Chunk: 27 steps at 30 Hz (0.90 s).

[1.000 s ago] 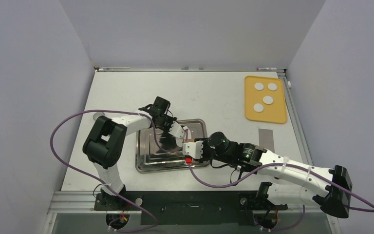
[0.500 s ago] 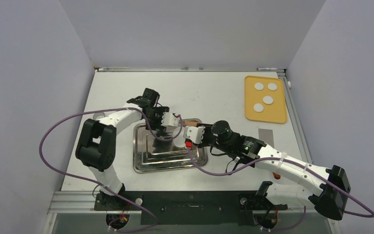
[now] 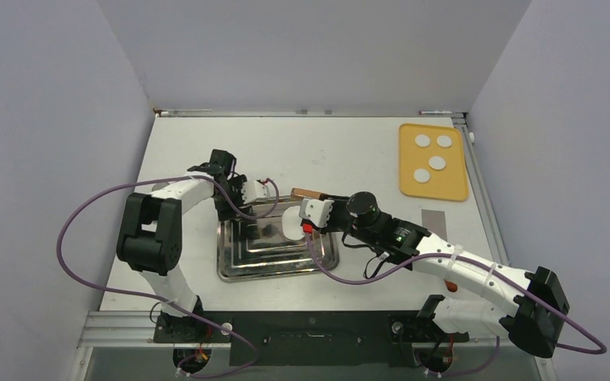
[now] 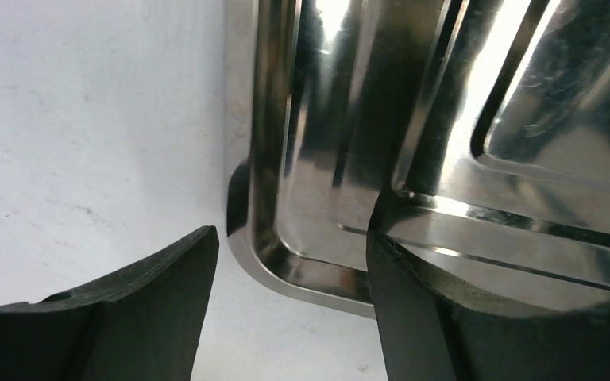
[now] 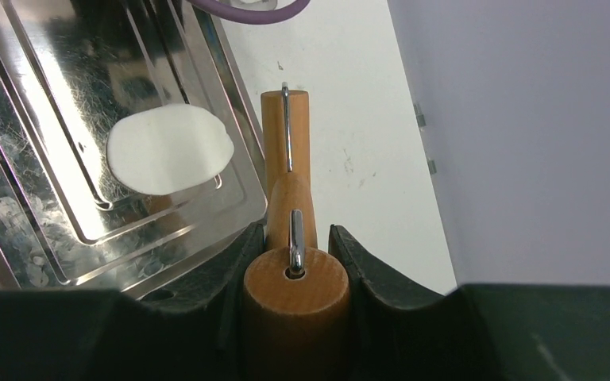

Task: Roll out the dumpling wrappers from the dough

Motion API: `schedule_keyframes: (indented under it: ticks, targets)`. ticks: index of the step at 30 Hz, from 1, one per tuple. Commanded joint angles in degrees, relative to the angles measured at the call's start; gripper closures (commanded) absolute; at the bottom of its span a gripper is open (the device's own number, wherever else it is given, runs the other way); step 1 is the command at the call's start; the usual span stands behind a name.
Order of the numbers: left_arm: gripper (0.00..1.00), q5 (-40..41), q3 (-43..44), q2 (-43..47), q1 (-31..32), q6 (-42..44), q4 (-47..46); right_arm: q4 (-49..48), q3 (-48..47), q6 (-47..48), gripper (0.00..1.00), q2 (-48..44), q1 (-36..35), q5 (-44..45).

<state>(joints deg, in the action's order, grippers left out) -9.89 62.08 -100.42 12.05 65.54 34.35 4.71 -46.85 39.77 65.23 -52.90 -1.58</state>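
A matte white table (image 3: 349,151), faintly scuffed and speckled, sits boxed in by plain pale lavender-grey walls (image 3: 310,48) on three sides. At its far right lies a flat yellow-orange mat (image 3: 453,178) with rounded corners, and the four dumpling wrappers (image 3: 438,163), small smooth white discs, rest on it well apart from both arms. Near the table's middle is a rectangular stainless-steel tray (image 3: 242,266), mirror-bright with stepped ridges around its floor. A soft white oval dough sheet (image 5: 171,148) lies flat on that floor near the far right corner. The right gripper (image 3: 315,211) is clamped on the rounded end of a wooden rolling pin (image 5: 286,131), smooth tan wood with a thin metal wire along it, which reaches past the tray's far right rim. The left gripper (image 3: 258,190) stands with its black fingers (image 4: 127,317) spread apart and holds nothing, poised over the tray's rounded corner. Glossy purple cables (image 3: 87,214) loop from both arms.
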Motion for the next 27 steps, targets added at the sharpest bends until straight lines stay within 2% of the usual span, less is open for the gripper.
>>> schedule_keyframes:
  ticks: [1, 4, 7, 15, 22, 27]
  targets:
    - [0.36, 3.16, -0.07, -4.38, -0.08, -3.65, -4.33, -6.20, -0.18, -0.82, 0.92, -0.29, 0.31, -2.06]
    - [0.39, 4.61, -0.06, -6.26, -0.10, -3.47, -5.75, -6.20, -0.25, -0.92, 0.92, -0.07, 0.51, -2.37]
    - [0.46, 4.59, 0.21, -7.18, -0.10, -2.87, -6.11, -6.38, -0.45, -0.92, 0.92, 0.30, 0.69, -2.59]
    - [1.00, 2.16, 1.18, -8.79, 0.07, 2.79, -6.39, -6.77, -1.54, -1.06, 0.92, 2.17, 0.96, -3.05]
    - [1.00, 0.59, -1.63, -8.39, 0.16, 12.39, -14.19, -5.47, -4.01, 4.53, 0.92, 7.52, 0.59, -3.56]
    - [1.00, -0.46, -3.59, -7.06, 0.16, 17.00, -15.21, -4.89, -7.59, 11.46, 0.92, 14.77, -2.56, 0.96]
